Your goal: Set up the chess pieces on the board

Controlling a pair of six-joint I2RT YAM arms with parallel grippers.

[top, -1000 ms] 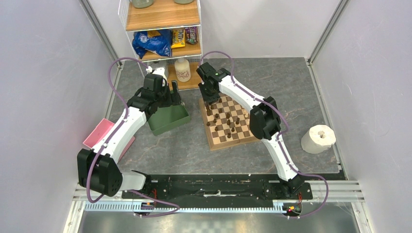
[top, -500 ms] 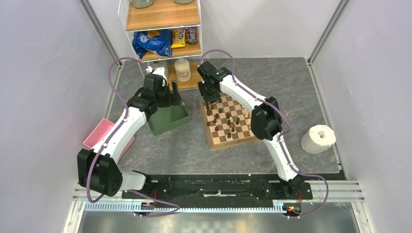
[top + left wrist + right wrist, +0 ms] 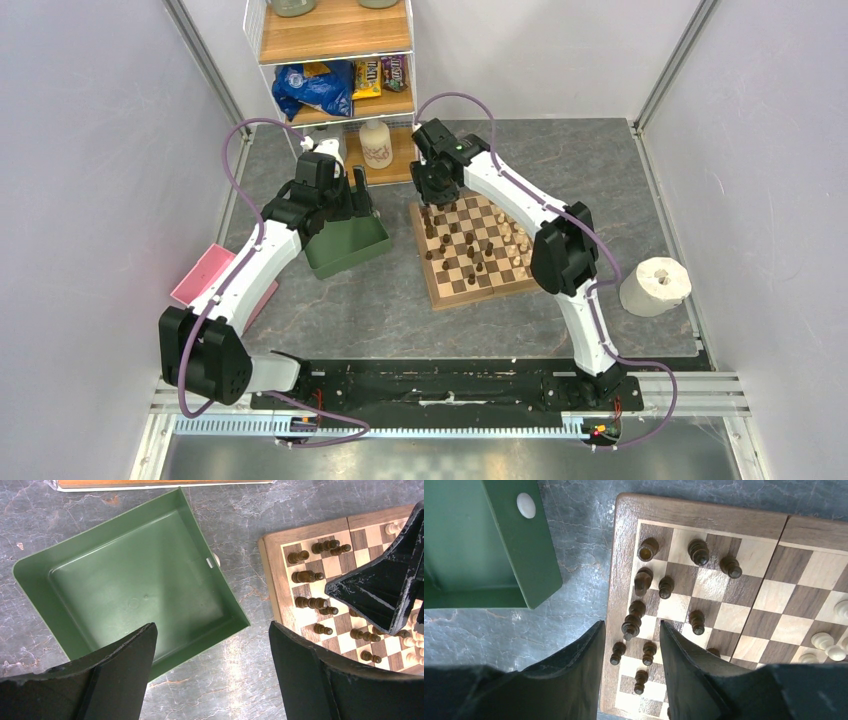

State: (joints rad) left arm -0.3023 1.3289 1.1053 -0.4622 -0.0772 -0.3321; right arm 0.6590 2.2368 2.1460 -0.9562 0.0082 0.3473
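Note:
The board lies right of centre, with dark brown pieces scattered over its left half and cream pieces on its right. My right gripper hovers open over the board's far left corner. In the right wrist view its fingers frame dark pieces in the left columns of the board without touching them. Cream pieces stand at the right. My left gripper is wide open and empty over the green tray.
The green tray sits left of the board, its floor bare. A small pale round thing shows at its wall. A shelf with snack bags and a bottle stands at the back. A paper roll is at right, a pink object at left.
My right gripper has shifted slightly toward the board's far edge and its elbow has swung right. The left arm has not moved.

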